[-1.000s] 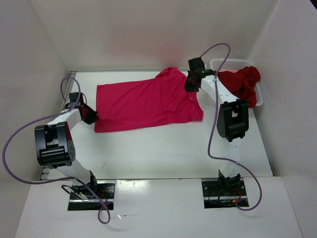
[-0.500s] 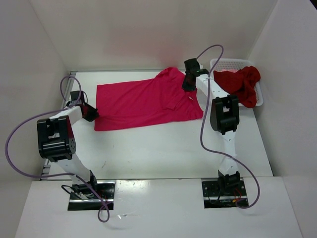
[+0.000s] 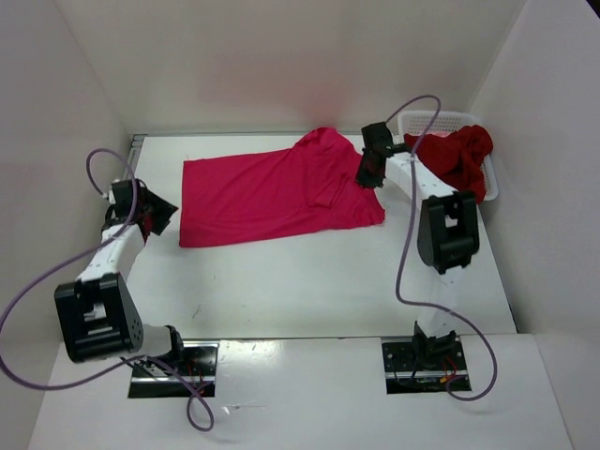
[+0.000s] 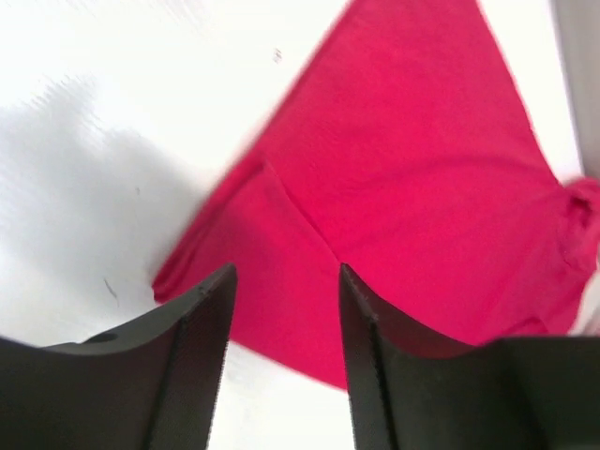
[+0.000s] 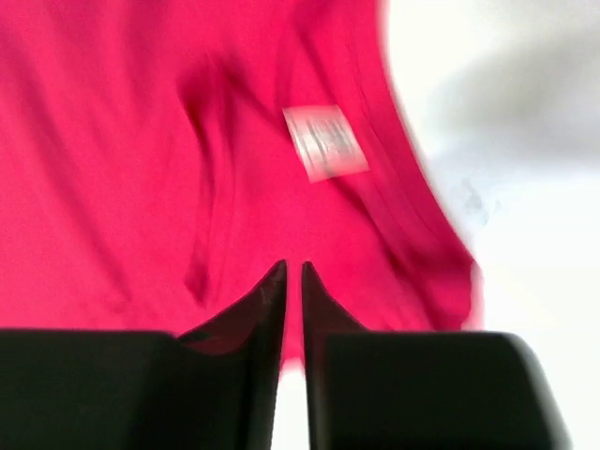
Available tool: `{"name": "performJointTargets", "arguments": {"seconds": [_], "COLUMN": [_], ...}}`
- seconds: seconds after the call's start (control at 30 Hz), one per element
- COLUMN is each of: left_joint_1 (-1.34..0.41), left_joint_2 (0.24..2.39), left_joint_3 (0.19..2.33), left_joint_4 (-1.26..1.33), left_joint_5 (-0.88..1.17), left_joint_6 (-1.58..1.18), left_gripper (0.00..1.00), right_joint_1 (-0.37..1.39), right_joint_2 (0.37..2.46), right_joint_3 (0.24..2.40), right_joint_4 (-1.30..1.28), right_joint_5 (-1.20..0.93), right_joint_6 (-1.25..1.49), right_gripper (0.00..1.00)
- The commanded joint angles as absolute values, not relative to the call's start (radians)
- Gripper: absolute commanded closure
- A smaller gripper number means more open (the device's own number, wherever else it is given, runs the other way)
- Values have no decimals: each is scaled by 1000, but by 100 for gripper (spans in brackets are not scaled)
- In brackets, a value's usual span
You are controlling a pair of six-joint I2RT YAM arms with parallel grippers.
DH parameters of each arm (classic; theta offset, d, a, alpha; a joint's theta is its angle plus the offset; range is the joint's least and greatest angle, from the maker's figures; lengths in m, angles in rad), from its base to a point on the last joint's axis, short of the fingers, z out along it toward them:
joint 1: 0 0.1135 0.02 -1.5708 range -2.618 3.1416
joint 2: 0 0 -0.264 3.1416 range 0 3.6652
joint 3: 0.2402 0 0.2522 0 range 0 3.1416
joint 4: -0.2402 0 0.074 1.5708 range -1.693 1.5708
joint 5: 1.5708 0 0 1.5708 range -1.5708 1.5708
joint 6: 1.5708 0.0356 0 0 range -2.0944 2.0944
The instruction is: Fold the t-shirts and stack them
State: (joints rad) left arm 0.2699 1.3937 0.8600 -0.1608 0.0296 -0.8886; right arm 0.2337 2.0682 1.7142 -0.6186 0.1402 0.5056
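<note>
1. Top external view: The magenta shirt (image 3: pixel 281 192) lies spread nearly flat across the far half of the table (image 3: pixel 309 281), its collar end to the right. A dark red shirt (image 3: pixel 459 159) is heaped in the white basket (image 3: pixel 427 117) at the far right corner. The left gripper (image 3: pixel 159 214) hovers just beside the shirt's left hem edge, apart from it. The right gripper (image 3: pixel 368 173) stands over the collar and shoulder area. From this height the state of neither pair of jaws can be told.

2. Left wrist view: The left gripper (image 4: pixel 286 281) has its jaws wide apart and empty. Beyond them lies a hem corner of the magenta shirt (image 4: pixel 403 169), doubled over in a small fold that the overhead view does not resolve. The cloth looks thin, light and limp. It would likely sag and drag if lifted by one point, so a pinch at this corner, matched by one at the other end, seems the better hold.

3. Right wrist view: The right gripper (image 5: pixel 292 272) has its jaws almost together, with only a sliver between them and no cloth seen pinched. The picture is blurred. Only this view shows a pale label (image 5: pixel 323 141) on the magenta shirt (image 5: pixel 112 141) and soft creases beside it, which mark the neck.
</note>
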Motion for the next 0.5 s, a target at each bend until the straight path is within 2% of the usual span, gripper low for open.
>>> {"name": "performJointTargets", "arguments": {"seconds": [0.0, 0.03, 0.17, 0.27, 0.3, 0.37, 0.4, 0.47], "left_joint_1": [270, 270, 270, 270, 270, 270, 270, 270], "left_joint_2": [1345, 1336, 1336, 1374, 1374, 1403, 1413, 1413], "left_joint_3": [772, 755, 684, 661, 661, 652, 652, 643], "left_joint_4": [-178, -178, -160, -146, -135, -121, -121, -97], "left_joint_5": [80, 103, 103, 114, 114, 114, 114, 114], "left_joint_6": [-867, -876, -899, -926, -927, -936, -936, -957], "left_gripper": [52, 54, 55, 53, 53, 53, 53, 53], "right_joint_1": [222, 222, 222, 212, 195, 175, 175, 175], "right_joint_2": [1807, 1778, 1707, 1697, 1697, 1697, 1709, 1720], "right_joint_3": [1485, 1436, 1241, 1165, 1151, 1141, 1141, 1141], "right_joint_4": [-511, -496, -469, -445, -424, -411, -411, -411], "right_joint_5": [109, 100, 100, 118, 118, 106, 115, 127], "right_joint_6": [518, 518, 541, 563, 574, 583, 583, 594], "right_gripper": [96, 100, 99, 85, 76, 70, 64, 62]}}
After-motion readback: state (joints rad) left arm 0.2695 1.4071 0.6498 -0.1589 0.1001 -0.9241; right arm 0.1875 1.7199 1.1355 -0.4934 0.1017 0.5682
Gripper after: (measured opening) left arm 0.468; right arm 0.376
